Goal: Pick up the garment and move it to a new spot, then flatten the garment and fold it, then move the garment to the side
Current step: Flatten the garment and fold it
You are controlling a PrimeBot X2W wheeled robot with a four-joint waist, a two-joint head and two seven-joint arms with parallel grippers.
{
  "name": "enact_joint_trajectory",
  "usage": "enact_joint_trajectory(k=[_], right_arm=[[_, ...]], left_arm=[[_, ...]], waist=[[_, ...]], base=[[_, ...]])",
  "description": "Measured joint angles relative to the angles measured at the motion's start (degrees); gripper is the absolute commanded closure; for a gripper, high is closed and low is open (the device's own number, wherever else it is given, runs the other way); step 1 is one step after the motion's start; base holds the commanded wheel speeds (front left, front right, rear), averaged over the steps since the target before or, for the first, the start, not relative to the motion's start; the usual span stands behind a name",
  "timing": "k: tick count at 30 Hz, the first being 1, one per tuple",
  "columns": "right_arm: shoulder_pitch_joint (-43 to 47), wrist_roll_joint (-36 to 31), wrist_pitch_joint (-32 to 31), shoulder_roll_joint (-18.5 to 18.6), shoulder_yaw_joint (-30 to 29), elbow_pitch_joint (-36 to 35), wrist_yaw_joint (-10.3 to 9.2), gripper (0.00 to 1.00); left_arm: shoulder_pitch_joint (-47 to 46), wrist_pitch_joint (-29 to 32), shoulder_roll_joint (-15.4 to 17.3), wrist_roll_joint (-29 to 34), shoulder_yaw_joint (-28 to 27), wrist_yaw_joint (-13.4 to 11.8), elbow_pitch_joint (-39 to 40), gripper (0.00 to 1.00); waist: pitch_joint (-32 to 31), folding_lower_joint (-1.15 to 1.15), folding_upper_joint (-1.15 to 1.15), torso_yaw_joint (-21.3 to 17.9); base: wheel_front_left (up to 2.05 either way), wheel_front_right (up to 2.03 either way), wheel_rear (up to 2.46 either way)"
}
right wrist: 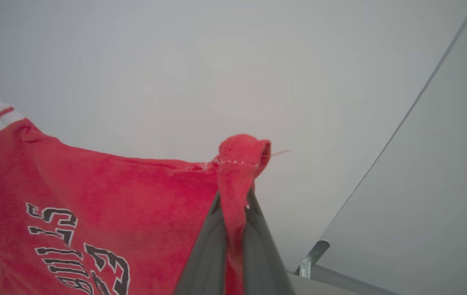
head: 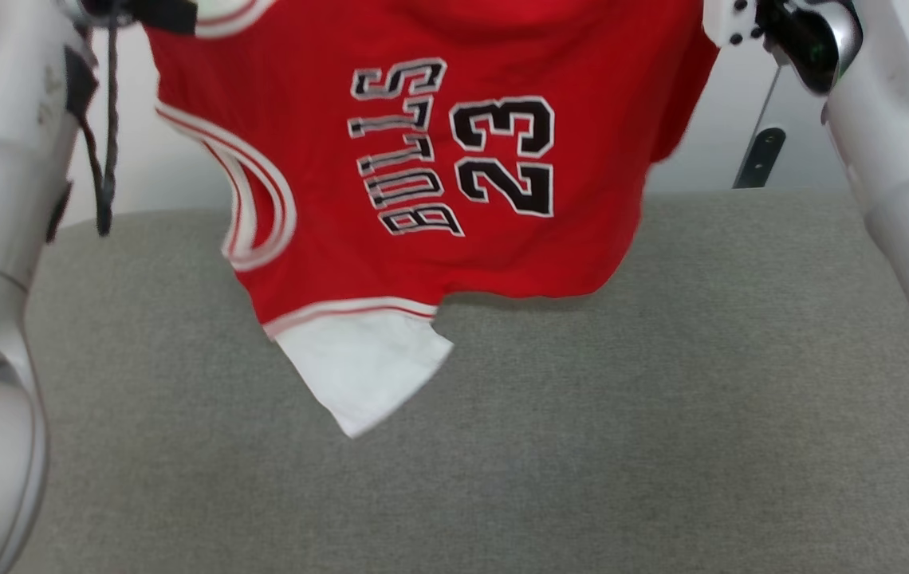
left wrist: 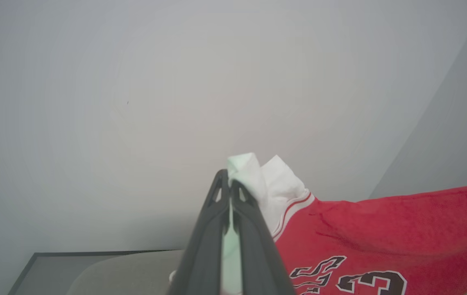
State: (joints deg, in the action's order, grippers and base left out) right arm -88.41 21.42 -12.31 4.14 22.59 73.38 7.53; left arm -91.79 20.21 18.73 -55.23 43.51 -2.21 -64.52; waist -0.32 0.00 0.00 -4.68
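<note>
Two thin pinches, left gripper (left wrist: 230, 185) and right gripper (right wrist: 234, 197) clamped on corners, hang the small red soft-fabric T-shirt (head: 423, 263) above the grey cloth table (head: 662, 414), so either could slip under tension.

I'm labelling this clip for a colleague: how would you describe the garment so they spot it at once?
Over the grey cushioned surface, the garment hangs stretched sideways. The left gripper pinches its white sleeve between its fingers, the right gripper a red corner. Bright red cloth printed BULLS 23 in black sets it apart from its grey and white surroundings.
</note>
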Motion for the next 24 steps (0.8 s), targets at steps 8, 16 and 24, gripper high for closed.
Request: enact_joint_trajectory(k=[8, 16, 24], right_arm=[[-2.0, -0.2, -1.5, -0.8, -2.9, 0.4, 0.00, 1.00], [-3.7, -1.1, -3.0, -1.0, -5.4, 0.5, 0.00, 1.00], [-7.6, -5.1, 4.4, -0.6, -9.5, 0.5, 0.00, 1.00]], left_arm=[[-6.1, -2.1, -1.1, 1.3, 0.7, 1.6, -5.0, 1.00], [-9.8, -4.4, -1.3, 1.8, 1.0, 3.2, -7.1, 1.00], [-16.7, -8.2, -0.9, 3.0, 1.4, 3.3, -7.7, 1.00]], waist=[[0.5, 0.00, 0.00, -1.5], [4.2, 0.00, 0.00, -1.9], [11.6, 0.00, 0.00, -2.1]], base=[[0.00, 0.00, 0.00], [0.00, 0.00, 0.00], [0.00, 0.00, 0.00]])
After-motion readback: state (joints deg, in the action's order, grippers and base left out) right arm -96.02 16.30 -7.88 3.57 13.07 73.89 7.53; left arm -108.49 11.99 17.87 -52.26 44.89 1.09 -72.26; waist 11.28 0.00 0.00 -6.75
